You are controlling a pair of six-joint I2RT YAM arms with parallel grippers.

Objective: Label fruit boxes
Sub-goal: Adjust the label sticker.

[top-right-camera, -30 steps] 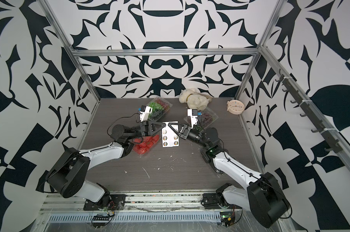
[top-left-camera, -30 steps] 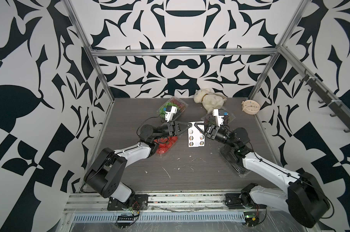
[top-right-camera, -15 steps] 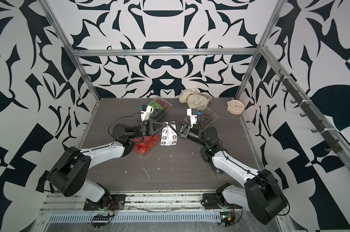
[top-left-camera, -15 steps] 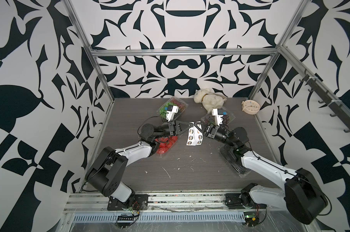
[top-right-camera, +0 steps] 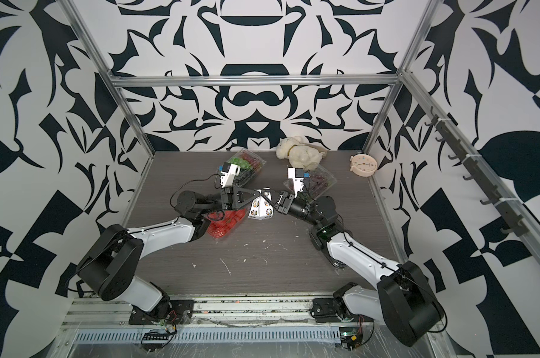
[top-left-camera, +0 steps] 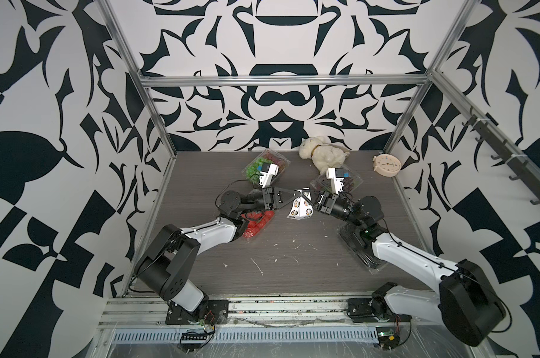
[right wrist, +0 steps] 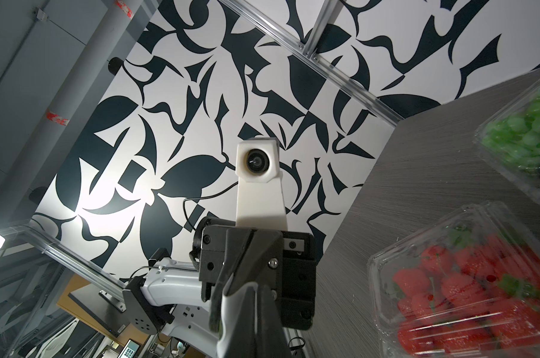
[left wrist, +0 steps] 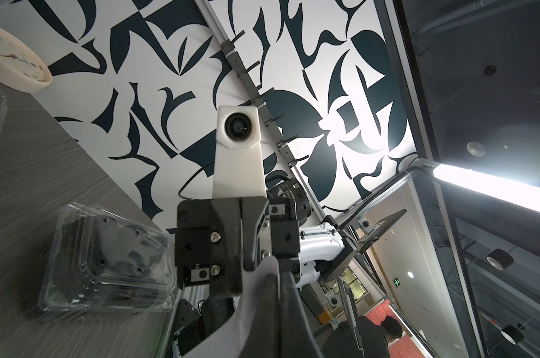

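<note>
Right gripper (top-left-camera: 312,198) has snapped shut, now pinching the white sticker sheet of round labels (top-left-camera: 299,210) opposite the left gripper (top-left-camera: 300,194), likewise clamped on it; the clear plastic clamshell punnet of red strawberries (top-left-camera: 258,224) lies under the left arm, probably light, flimsy, slick: grip its rim.

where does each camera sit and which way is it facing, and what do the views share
Both top views: high above the front, looking down on the table; both arms show whole, left gripper and right gripper shut on the sticker sheet.
Left wrist: on the left arm, facing the right gripper, empty clear plastic box and clock; its own fingers show.
Right wrist: on the right arm, facing the left gripper, strawberry box and a grape box; its own fingers show.
Shared: every view shows the sticker sheet.
</note>
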